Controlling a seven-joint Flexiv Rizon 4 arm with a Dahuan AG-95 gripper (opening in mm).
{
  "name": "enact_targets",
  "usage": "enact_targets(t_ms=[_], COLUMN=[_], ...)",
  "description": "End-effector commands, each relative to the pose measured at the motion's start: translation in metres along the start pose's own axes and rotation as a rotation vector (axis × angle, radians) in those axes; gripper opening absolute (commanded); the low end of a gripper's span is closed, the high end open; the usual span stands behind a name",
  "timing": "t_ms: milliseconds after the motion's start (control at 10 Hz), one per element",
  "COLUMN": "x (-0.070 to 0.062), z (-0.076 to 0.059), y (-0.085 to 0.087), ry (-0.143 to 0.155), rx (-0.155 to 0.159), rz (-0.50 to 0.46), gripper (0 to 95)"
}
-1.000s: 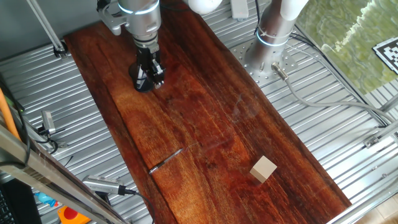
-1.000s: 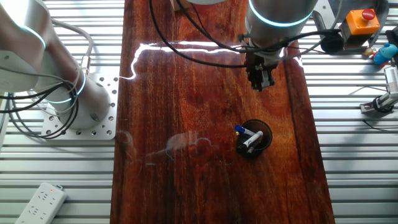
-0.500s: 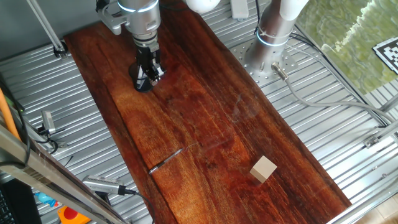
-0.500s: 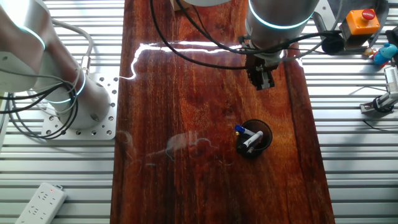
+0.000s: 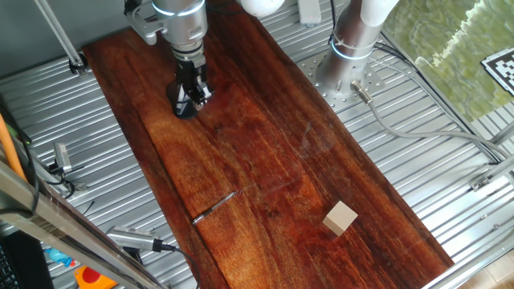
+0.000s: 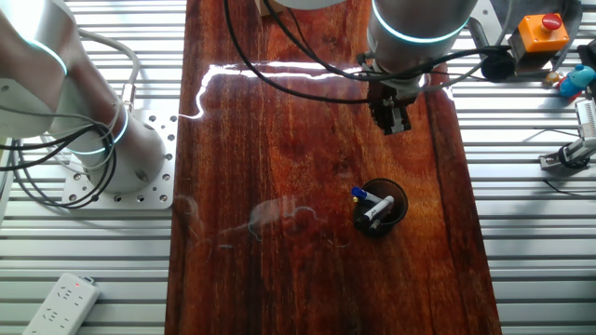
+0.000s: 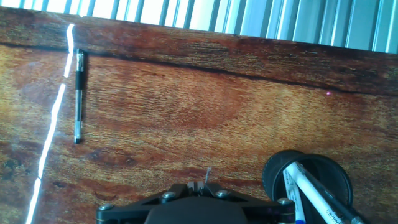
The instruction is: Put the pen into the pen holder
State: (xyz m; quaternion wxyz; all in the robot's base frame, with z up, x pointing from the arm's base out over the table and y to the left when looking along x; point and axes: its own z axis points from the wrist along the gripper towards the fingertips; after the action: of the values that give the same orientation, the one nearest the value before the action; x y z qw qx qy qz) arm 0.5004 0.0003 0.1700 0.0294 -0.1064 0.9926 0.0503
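While your gripper (image 6: 392, 121) hangs empty above the wooden board (image 5: 265, 152), finger gap unclear, the pen (image 5: 214, 206) lies flat near the board's edge, long axis roughly perpendicular to it, far from the pen holder (image 6: 380, 207).

Robot lab: ribbed metal table (image 5: 72, 120), wood board (image 5: 273, 160), robot arm (image 6: 414, 28), red stop button (image 6: 542, 23), cables (image 6: 56, 158).

The single arm reaches down near-vertically, its silver wrist section directly above the black gripper (image 5: 193, 87). The gripper (image 6: 392, 118) points straight downward, hanging above the surface. Its two fingers sit close together, with little gap visible between them. Its base and fingers show in the hand view.
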Motion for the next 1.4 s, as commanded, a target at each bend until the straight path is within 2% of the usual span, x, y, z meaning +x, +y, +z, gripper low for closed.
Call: enact_targets(t_ms=[100, 400, 800, 1100, 1300, 1400], x=[-0.004, -0.016, -0.048, -0.078, -0.089, -0.099], z=[0.000, 0.001, 0.013, 0.024, 0.029, 0.036], y=[0.002, 0.008, 0.022, 0.037, 0.045, 0.053], ry=[0.002, 0.005, 0.004, 0.012, 0.014, 0.021], rx=[-0.002, -0.003, -0.005, -0.004, 0.001, 0.007], rz=[0.007, 0.017, 0.029, 0.031, 0.029, 0.026], gripper=[0.0, 0.0, 0.0, 0.0, 0.0, 0.0])
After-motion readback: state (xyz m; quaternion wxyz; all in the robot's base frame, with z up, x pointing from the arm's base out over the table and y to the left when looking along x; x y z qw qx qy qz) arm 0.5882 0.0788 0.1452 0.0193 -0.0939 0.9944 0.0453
